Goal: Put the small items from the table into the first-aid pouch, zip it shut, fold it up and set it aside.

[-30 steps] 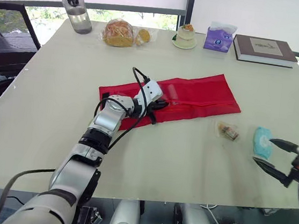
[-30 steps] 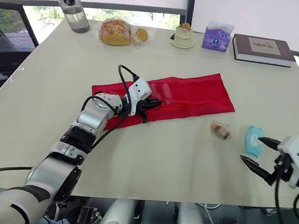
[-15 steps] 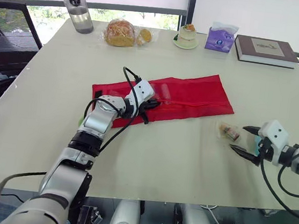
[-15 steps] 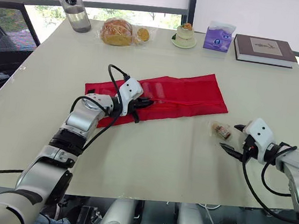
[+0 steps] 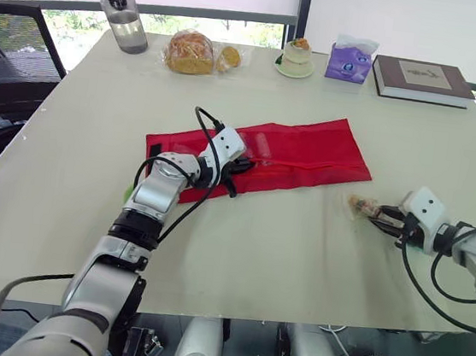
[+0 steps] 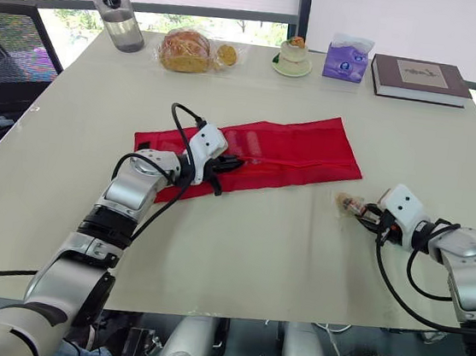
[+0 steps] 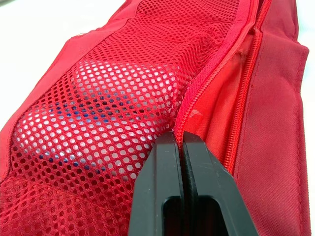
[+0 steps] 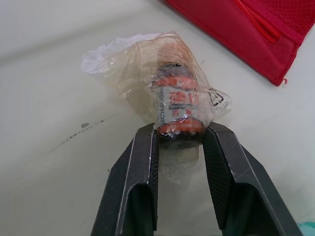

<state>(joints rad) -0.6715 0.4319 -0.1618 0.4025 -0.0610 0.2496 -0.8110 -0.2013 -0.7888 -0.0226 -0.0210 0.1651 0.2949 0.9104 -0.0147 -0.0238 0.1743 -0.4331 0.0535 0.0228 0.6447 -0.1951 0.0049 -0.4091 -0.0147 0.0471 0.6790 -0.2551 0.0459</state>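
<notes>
A long red first-aid pouch (image 5: 309, 156) lies unfolded in the middle of the table, its zip open along a mesh pocket (image 7: 113, 98) with something pale inside. My left gripper (image 5: 244, 166) is shut on the pouch's zip edge (image 7: 179, 140). To the right of the pouch lies a small orange-labelled item in a clear wrapper (image 5: 362, 207). My right gripper (image 5: 381, 217) has its fingers pressed against both sides of that item (image 8: 177, 105). A corner of a teal packet (image 8: 309, 230) shows beside the right gripper.
Along the far edge stand a water bottle (image 5: 119, 12), bagged bread (image 5: 192, 52), a small dessert cup (image 5: 297, 58), a purple tissue pack (image 5: 349, 60) and a book (image 5: 421, 79). A dark chair (image 5: 11, 58) stands off the table's left side.
My right gripper has moved left from the table's right edge to the wrapped item and closed around it. The left gripper has kept its hold on the pouch.
</notes>
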